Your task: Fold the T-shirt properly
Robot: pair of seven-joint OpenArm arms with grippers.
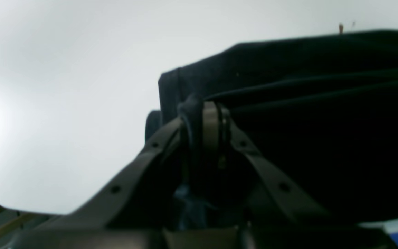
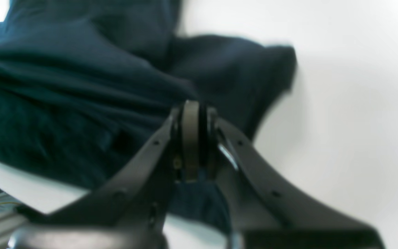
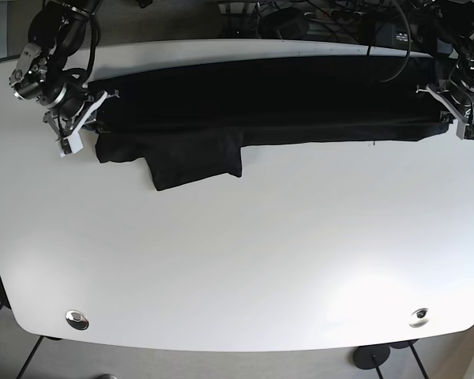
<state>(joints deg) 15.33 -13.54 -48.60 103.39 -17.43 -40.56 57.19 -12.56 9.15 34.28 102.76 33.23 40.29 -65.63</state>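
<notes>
T-shirt [image 3: 261,103]: dark, nearly black, lying on the far part of the white table [image 3: 237,260]; stretched into a long, narrow band.
Long axis: runs left to right in the base view, almost the whole width of the table, its two ends at the two grippers.
Far edge: follows the table's far rim, slightly bowed.
Near edge: mostly straight on the right; on the left a sleeve-like flap [image 3: 196,162] hangs toward the near side, ending in a squarish corner.
Right gripper [image 3: 79,118]: at the left end of the band in the base view; in the right wrist view its fingertips [image 2: 190,138] are pressed together with dark cloth bunched around them, so it is clamped on the shirt.
Left gripper [image 3: 457,110]: at the right end of the band; in the left wrist view the fingers [image 1: 211,128] are closed tight on a fold of fabric.
Cloth between the grippers: pulled fairly taut, with long creases running along its length.
</notes>
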